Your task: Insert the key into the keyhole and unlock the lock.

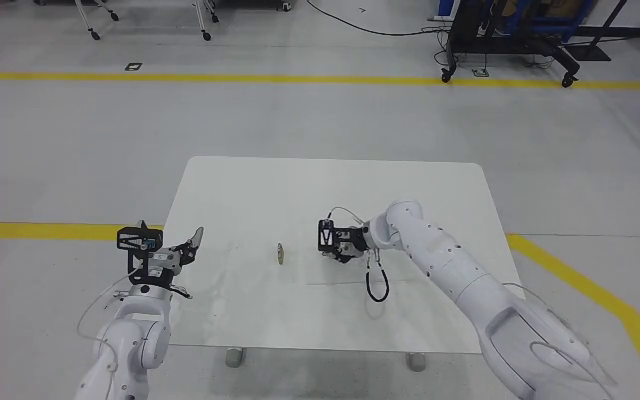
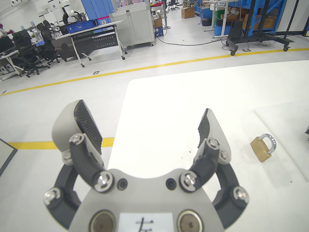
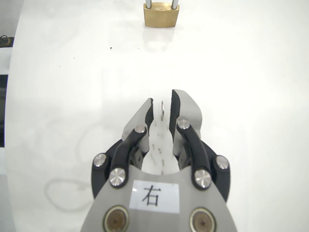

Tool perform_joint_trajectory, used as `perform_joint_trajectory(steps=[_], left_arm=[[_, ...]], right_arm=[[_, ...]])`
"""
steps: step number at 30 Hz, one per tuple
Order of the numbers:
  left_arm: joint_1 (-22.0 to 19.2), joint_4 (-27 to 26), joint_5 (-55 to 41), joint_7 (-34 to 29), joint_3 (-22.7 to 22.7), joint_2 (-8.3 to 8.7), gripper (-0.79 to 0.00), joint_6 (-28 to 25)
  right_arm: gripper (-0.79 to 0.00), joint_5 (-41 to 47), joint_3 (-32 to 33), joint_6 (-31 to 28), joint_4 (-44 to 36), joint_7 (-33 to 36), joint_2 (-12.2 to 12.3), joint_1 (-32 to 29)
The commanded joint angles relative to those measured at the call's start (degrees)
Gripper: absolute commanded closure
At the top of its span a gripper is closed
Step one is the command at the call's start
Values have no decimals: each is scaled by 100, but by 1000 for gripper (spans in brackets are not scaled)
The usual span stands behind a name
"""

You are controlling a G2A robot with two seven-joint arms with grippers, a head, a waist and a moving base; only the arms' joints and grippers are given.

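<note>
While left hand [image 2: 144,112] gapes empty, labelled right hand [image 3: 162,98] barely open around key [image 3: 162,111]

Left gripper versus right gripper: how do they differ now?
The left gripper is at the table edge, fingers wide apart, empty; the right gripper is mid-table with a thin metal piece, likely the key, at its tip. The lock lies to one side of the left gripper, dead ahead of the right gripper. Same build.
</note>
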Motion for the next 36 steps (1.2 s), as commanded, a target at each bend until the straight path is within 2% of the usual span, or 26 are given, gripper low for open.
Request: perform_joint_trajectory(steps=[1,9,20,23,26,29,31,33,36], left_arm=[[0,0,0,0,0,0,-785,0],[0,0,0,0,0,0,-785,0],[1,-1,-29,11,-1,-2,-785,-11],[171,-262,76,142,-9,-1,-785,-120],[331,-835,739,-121,245,15,-785,-375],[267,-1336,1602,-694,661,43,-785,-901],[52,-1486,1974,-1071,954,49,-785,-1282],[-245,-1504,2262,-1506,1236,32,-785,-1394],[-682,-1451,2151,-1841,1682,-23,-785,-1551]], right_arm=[[0,-61,4,15,27,-159,7,21],[0,-823,176,44,-188,-1368,280,-138],[0,-858,185,47,-194,-1412,294,-150],[0,-852,197,116,-312,-1565,310,-240],[0,-942,256,7,-364,-2208,385,-307],[0,-1223,261,-110,-236,-3087,478,-299],[0,-1431,240,-68,-110,-3665,528,-305],[0,-1642,193,7,31,-4237,571,-327],[0,-1979,92,167,275,-4898,619,-318]])
